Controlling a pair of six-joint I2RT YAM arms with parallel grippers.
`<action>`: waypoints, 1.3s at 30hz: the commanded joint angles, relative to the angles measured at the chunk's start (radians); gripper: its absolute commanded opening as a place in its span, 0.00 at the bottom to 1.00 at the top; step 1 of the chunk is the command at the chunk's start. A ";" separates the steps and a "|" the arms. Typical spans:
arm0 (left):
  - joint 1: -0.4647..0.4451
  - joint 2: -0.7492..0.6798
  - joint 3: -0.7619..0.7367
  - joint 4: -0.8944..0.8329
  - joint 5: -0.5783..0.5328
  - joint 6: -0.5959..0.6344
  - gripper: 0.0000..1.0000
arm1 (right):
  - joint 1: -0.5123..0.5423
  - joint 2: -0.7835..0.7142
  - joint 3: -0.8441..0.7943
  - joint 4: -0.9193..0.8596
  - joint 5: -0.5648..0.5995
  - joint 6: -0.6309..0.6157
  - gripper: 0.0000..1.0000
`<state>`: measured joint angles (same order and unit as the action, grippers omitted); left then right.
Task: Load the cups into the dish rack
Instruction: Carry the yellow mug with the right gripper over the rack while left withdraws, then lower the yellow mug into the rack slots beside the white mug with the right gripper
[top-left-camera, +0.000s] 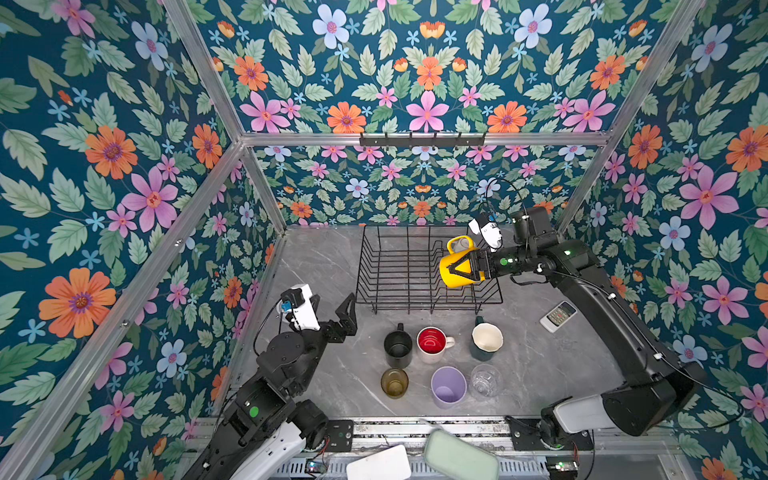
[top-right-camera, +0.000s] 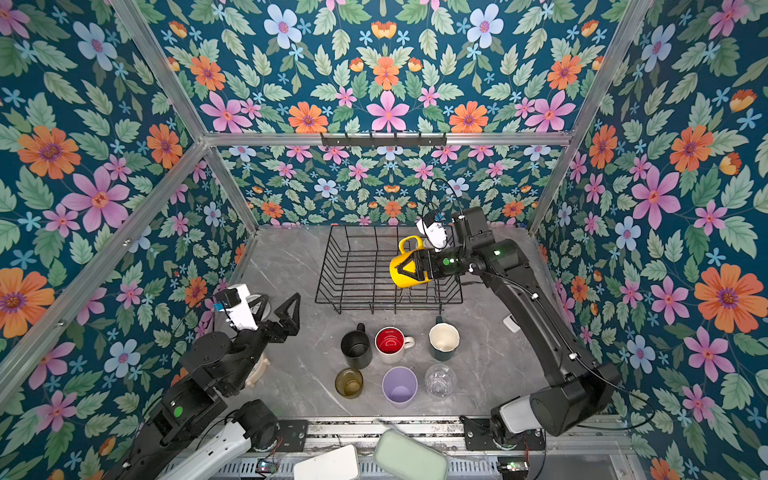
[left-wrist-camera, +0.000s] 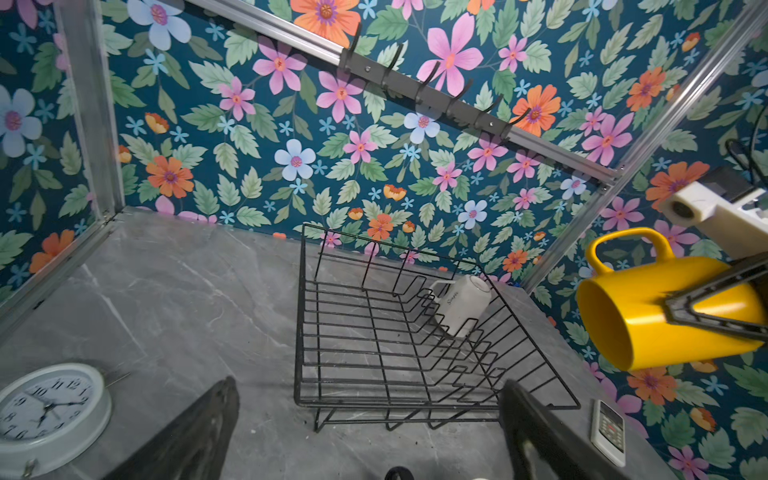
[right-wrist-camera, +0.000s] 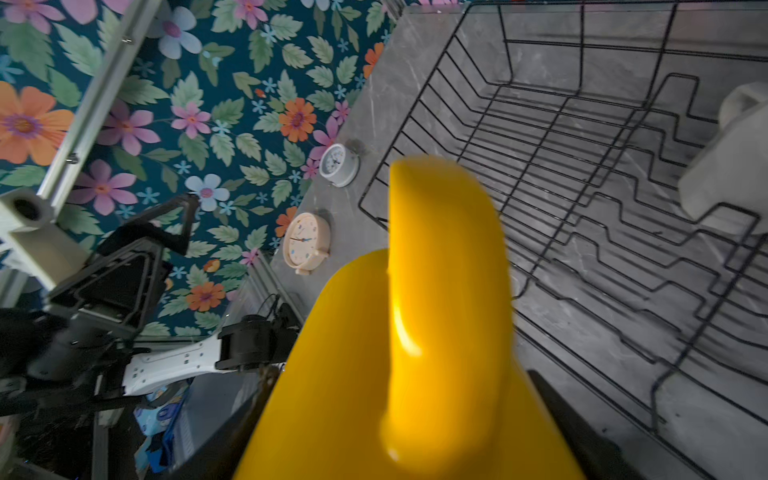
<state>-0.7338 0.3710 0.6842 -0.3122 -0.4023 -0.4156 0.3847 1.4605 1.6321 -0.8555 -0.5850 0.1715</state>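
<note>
**Both top views.** The right gripper (top-left-camera: 455, 270), right of centre in the frame, is clamped across the body of the yellow mug (top-left-camera: 457, 284). The mug is held on its side, mouth toward frame left and handle toward frame top, over the right-hand part of the dish rack (top-left-camera: 365, 266).

**Left wrist view.** A white mug (left-wrist-camera: 461, 305) leans tilted among the rack's dividers, right of frame centre.

**Remaining items, top view.** The left gripper (top-left-camera: 332, 307), lower left of centre, has its jaws spread wide and empty, apart from the rack. Below the rack, on the grey table (top-left-camera: 316, 266), stand two rows of upright vessels:
- **Upper row:** black mug (top-left-camera: 398, 347), red-inside mug (top-left-camera: 432, 343), teal mug (top-left-camera: 486, 340).
- **Lower row:** olive glass (top-left-camera: 394, 383), lilac tumbler (top-left-camera: 448, 386), clear glass (top-left-camera: 485, 380).
</note>
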 joint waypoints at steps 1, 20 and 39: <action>-0.001 -0.032 -0.008 -0.042 -0.049 -0.015 1.00 | 0.002 0.043 0.040 -0.011 0.099 -0.057 0.00; -0.001 -0.071 0.012 -0.095 -0.057 -0.020 1.00 | 0.002 0.428 0.411 -0.143 0.364 -0.172 0.00; 0.000 -0.125 0.034 -0.140 -0.070 -0.050 1.00 | 0.026 0.783 0.799 -0.262 0.532 -0.277 0.00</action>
<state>-0.7338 0.2485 0.7109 -0.4438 -0.4683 -0.4610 0.4103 2.2238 2.3962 -1.1107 -0.0917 -0.0818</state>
